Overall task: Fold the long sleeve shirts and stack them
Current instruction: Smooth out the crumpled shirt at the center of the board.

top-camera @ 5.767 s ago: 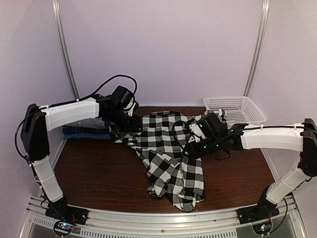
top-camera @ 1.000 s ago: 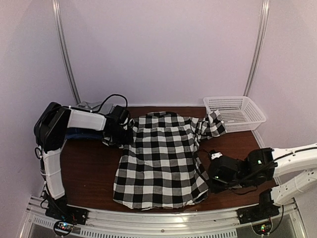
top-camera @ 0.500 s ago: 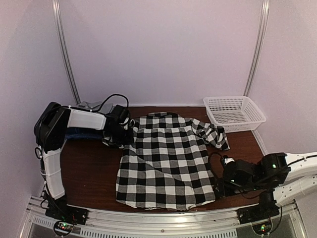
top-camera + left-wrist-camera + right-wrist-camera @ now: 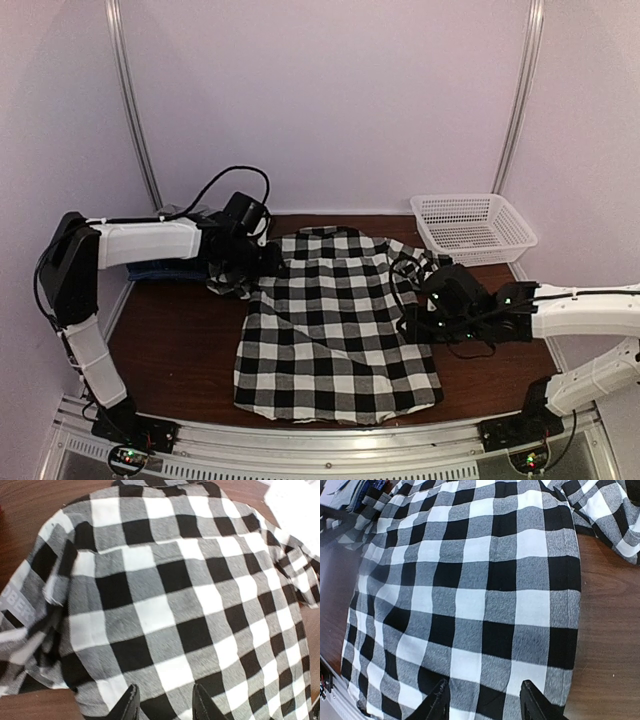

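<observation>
One long sleeve shirt, the black-and-white plaid one [image 4: 335, 330], lies spread flat on the brown table [image 4: 170, 340], collar at the back. Its sleeves are bunched at both shoulders. My left gripper [image 4: 266, 260] hovers at its left shoulder; in the left wrist view the left gripper [image 4: 164, 706] stands open over the checks [image 4: 165, 580] with nothing between its fingers. My right gripper [image 4: 413, 312] is at the shirt's right edge. Seen from the right wrist, the right gripper [image 4: 486, 706] is open just above the cloth [image 4: 470, 595]. A dark blue folded shirt [image 4: 160, 268] lies behind the left arm.
A white mesh basket [image 4: 475, 225] stands at the back right corner, also showing as a white blur, the basket [image 4: 295, 502], in the left wrist view. Walls close the table on three sides. Bare wood [image 4: 610, 640] runs along the shirt's right side.
My right gripper has opened, let go of the shirt's front right corner and moved back along its right edge. The hem now lies flat. The left arm has shifted slightly right.
</observation>
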Tool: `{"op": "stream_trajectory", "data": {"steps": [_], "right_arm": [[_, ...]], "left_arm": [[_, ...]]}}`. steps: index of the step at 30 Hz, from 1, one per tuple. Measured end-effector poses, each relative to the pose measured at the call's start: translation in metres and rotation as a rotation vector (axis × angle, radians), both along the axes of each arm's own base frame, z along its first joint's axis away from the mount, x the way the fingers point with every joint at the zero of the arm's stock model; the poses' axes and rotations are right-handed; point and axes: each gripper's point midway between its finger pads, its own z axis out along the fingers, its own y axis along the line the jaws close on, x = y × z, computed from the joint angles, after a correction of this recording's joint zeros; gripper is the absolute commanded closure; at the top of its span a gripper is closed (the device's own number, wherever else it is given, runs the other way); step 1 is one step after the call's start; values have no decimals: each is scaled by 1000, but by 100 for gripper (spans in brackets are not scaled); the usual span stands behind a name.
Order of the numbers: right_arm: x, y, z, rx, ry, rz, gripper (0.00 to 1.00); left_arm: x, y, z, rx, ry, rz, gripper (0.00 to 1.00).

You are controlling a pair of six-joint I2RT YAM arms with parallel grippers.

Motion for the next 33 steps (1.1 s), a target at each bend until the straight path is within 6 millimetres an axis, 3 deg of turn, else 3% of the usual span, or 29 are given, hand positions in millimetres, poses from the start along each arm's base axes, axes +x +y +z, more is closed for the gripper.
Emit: {"op": "stream_trajectory", "data": {"steps": [2,5,10,17,19,27,33], "right_arm": [[11,-1,-12,3,4,-4,51],[20,2,-32,-7,20,15,51],[29,1,-53,-19,31,26,52],[22,-16,-91,-76,75,10,53],[20,-20,-100,-93,85,10,53],[21,-19,-99,-49,49,0,53],[-2,-13,-98,-36,60,37,52]], "left_arm": [[-23,-7,0,-24,15,-23,63],[-64,-5,-18,-42,75,-51,64],[-133,29,-65,-26,223,-27,64],[-186,48,-87,-58,304,-11,68],[-195,49,-93,-56,323,-13,70],[-204,57,-96,-89,334,40,85],[-212,70,-99,-78,350,91,90]]}}
